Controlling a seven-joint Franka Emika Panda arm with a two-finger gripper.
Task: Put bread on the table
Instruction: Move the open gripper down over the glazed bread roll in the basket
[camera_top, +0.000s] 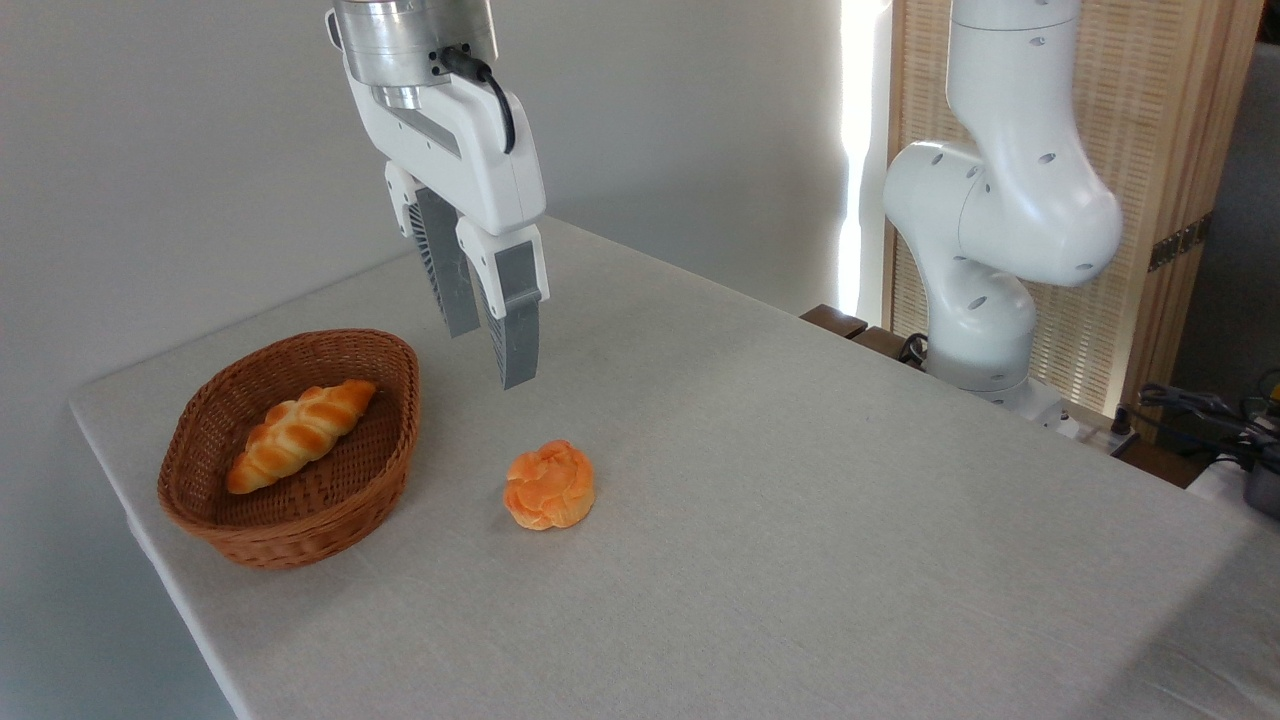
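Note:
The bread (300, 432), a long braided golden-brown loaf, lies inside the brown wicker basket (330, 515) at the left of the table (800, 500). My gripper (490, 355) hangs in the air to the right of the basket and above the table, well clear of the loaf. Its two grey fingers (515, 330) point down with a wide gap between them and nothing held.
A round orange knotted bun (549, 485) sits on the cloth just right of the basket, below the gripper. The robot's white base (985, 250) stands at the table's far right edge, with cables (1210, 410) and gear beyond it.

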